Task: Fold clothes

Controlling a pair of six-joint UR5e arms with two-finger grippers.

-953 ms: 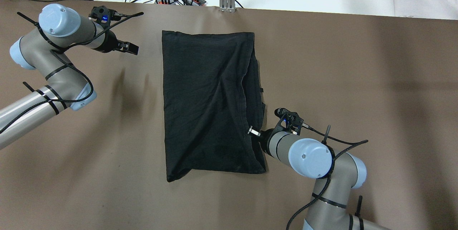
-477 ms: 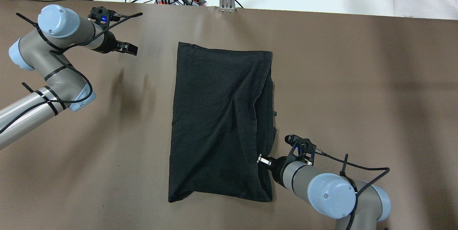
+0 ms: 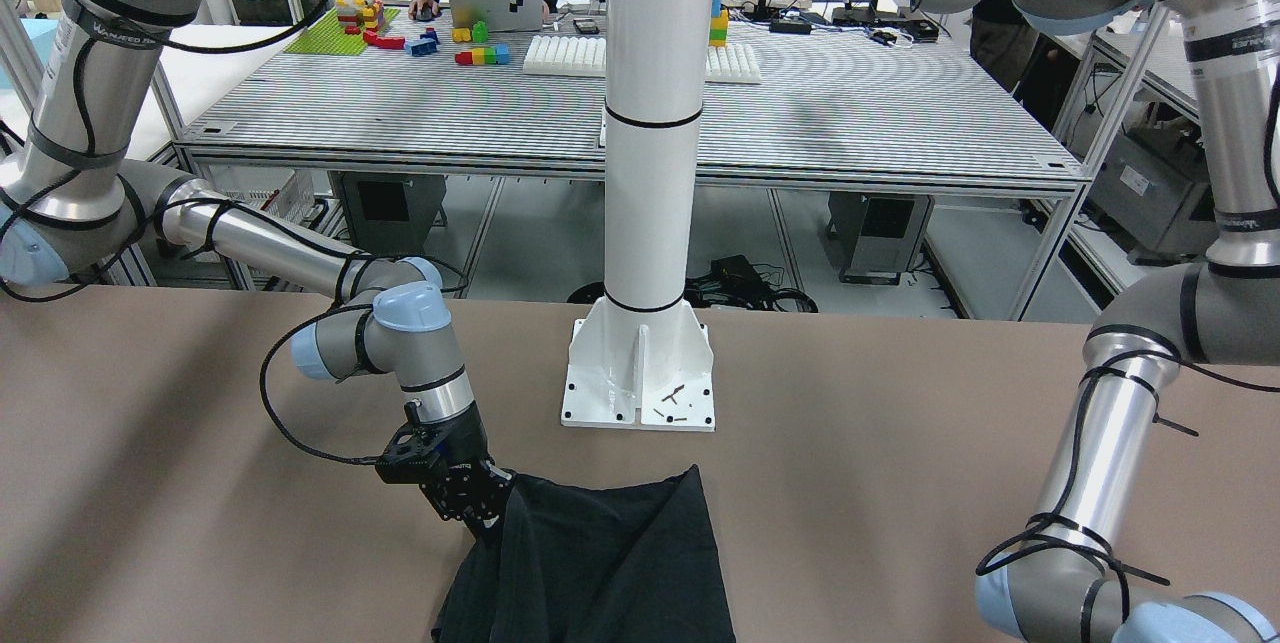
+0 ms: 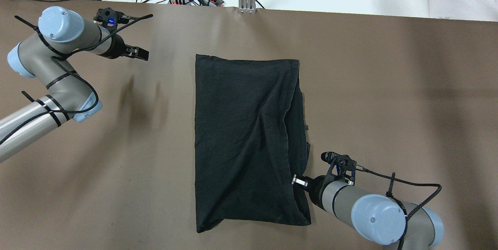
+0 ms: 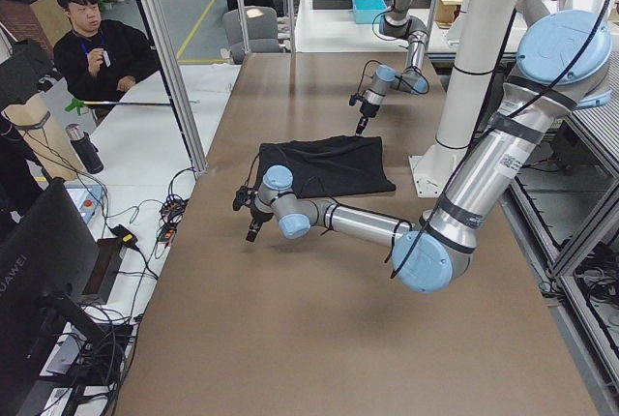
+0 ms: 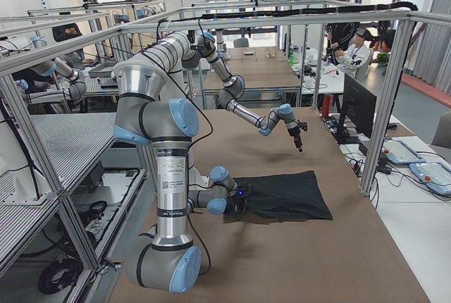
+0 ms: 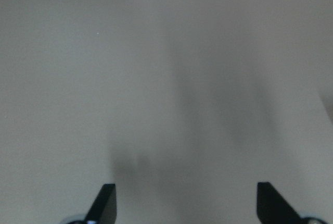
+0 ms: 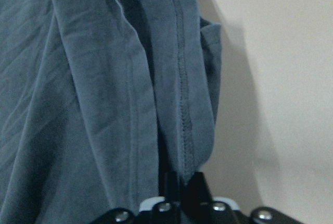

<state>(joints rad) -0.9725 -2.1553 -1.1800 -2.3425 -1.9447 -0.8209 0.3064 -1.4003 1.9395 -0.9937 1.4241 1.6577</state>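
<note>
One thin black fabric garment (image 3: 600, 563) showing from across the table, lying near the white pillar base (image 3: 640, 373), with the right two-finger gripper (image 3: 480, 513) digging into its corner. Looking from overhead: guessing roughly halfway, lying doubled lengthwise on the brown table (image 4: 389, 86) with layers sitting uneven along one side, probably needing a crosswise fold yet. Counting two grippers, the left two-finger gripper (image 4: 142, 53) hanging well apart. Getting nothing extra from the side views. Checking wrist cams: left spread wide over table, gripping nothing; right pinching tight on the hemmed edge.
</note>
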